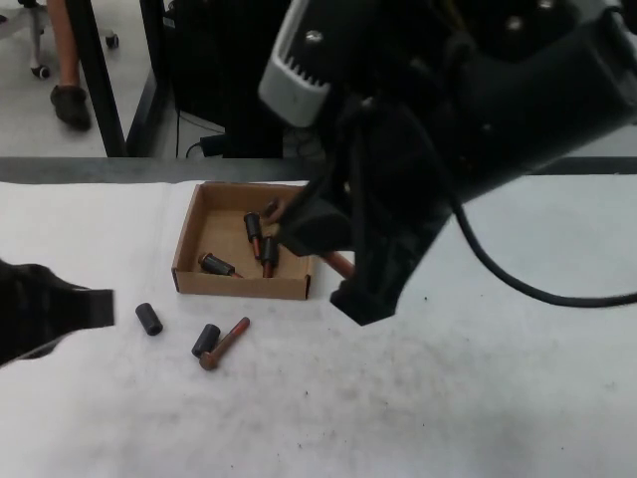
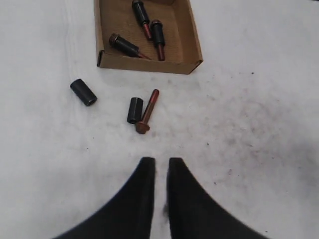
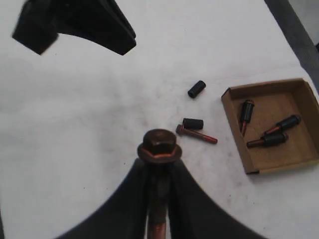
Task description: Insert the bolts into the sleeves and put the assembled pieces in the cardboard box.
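- The right pincer [image 3: 159, 168] is closed on a copper-coloured bolt, the held bolt [image 3: 159, 149]. Its two black fingers press the shank from both sides, and the six-sided head with its flange stands free above the fingertips.
- From the high view, this right arm hangs above the surface [image 1: 448, 398], just beside the near right corner of the cardboard box [image 1: 239, 285]. A short piece of copper shank shows between its fingers there.
- The left pincer [image 2: 160, 168] is closed, with only a thin slit between the fingers, and it holds nothing. It hangs over the white surface, on the side of the loose parts away from the box.
- The cardboard box is open on top and stands on the surface. Three assembled pieces [image 2: 157, 35] lie inside it, each a black sleeve with a copper bolt end coming out.
- In front of the box, a loose bolt [image 2: 147, 112] lies flat on the surface, its head pointing away from the box.
- One black sleeve, the paired sleeve [image 2: 134, 110], lies just beside this loose bolt, near the head end and almost parallel to it.
- Another black sleeve, the single sleeve [image 2: 83, 92], lies alone on its side, apart from that pair and near the box's front left corner.
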